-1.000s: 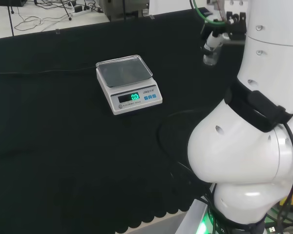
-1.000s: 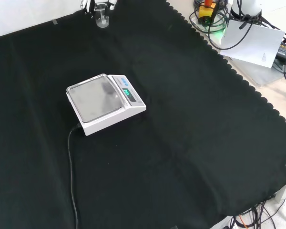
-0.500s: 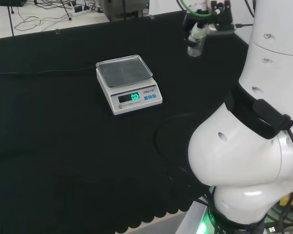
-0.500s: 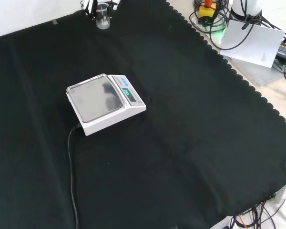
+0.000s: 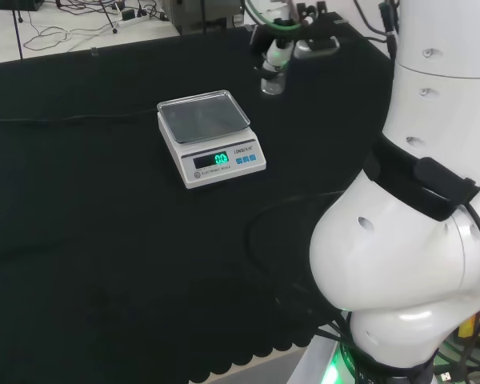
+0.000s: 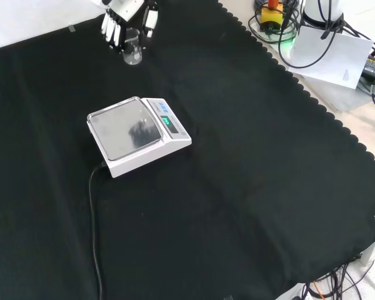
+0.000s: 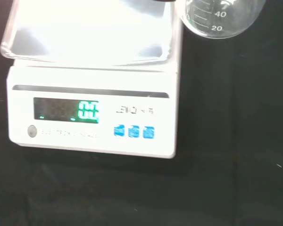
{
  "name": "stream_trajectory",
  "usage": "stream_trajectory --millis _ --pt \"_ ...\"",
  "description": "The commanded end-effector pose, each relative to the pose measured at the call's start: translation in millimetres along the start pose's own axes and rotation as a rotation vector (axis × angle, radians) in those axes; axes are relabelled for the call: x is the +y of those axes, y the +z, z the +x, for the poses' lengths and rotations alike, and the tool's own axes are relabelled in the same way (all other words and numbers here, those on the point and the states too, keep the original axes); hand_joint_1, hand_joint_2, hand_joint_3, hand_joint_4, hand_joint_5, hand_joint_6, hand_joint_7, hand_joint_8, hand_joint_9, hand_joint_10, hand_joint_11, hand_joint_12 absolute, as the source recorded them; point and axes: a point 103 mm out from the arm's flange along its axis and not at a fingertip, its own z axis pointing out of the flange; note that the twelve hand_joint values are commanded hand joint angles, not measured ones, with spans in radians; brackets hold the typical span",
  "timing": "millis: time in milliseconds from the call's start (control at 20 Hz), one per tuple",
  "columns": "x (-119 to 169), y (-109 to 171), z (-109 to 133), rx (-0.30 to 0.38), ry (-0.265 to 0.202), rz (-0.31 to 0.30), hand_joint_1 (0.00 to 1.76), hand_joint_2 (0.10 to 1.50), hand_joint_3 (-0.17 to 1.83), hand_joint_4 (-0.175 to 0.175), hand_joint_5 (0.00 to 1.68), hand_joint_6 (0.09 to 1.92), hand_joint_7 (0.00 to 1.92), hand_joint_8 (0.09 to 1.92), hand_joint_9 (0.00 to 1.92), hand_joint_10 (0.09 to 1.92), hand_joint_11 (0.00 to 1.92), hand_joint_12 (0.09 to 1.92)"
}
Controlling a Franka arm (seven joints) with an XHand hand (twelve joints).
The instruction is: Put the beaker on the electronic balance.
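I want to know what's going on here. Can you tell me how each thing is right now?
Beaker: held up in the air, upright, looks empty, not yet over the scale.
Hand: fingers curled round the beaker.
Scale: switched on, green numbers lit, nothing on its metal tray.
Cable: plugged into the scale, lying on the black cloth.

- Open black cloth (image 6: 250,162) lies below the fingers (image 6: 112,28), nothing standing on it there.
- The electronic balance (image 6: 137,134) sits apart from the fingertips; bare cloth lies between.
- Its steel pan (image 5: 204,114) is bare.
- Its cord (image 6: 94,225) trails off on the balance's far side from the fingers.
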Motion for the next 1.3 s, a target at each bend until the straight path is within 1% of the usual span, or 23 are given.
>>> stream_trajectory --millis 50,300,500,700,850,1000,1150,1300 --pt "39 0 49 -0.031 -0.093 0.041 1.47 1.24 0.00 -0.175 0.70 1.40 0.50 1.41 0.78 1.41 0.53 1.72" --pt "62 2 72 -0.034 -0.155 0.055 1.47 1.24 0.00 -0.175 0.70 1.39 0.50 1.40 0.79 1.40 0.53 1.72" --pt "80 9 92 -0.041 -0.194 0.072 1.47 1.24 0.00 -0.175 0.70 1.39 0.51 1.40 0.79 1.40 0.53 1.72" --pt "97 20 108 -0.046 -0.226 0.112 1.47 1.24 0.00 -0.175 0.70 1.39 0.51 1.40 0.79 1.40 0.53 1.72" --pt "105 27 115 -0.044 -0.237 0.129 1.47 1.24 0.00 -0.175 0.70 1.39 0.51 1.40 0.79 1.40 0.53 1.72" --pt "113 35 121 -0.081 -0.215 0.172 1.47 1.24 0.00 -0.175 0.70 1.39 0.51 1.40 0.79 1.40 0.53 1.72" --pt "122 42 128 -0.086 -0.207 0.194 1.47 1.24 0.00 -0.175 0.70 1.39 0.51 1.40 0.79 1.40 0.53 1.72" --pt "129 46 130 -0.084 -0.201 0.211 1.47 1.24 0.00 -0.175 0.70 1.39 0.51 1.40 0.79 1.40 0.53 1.72"
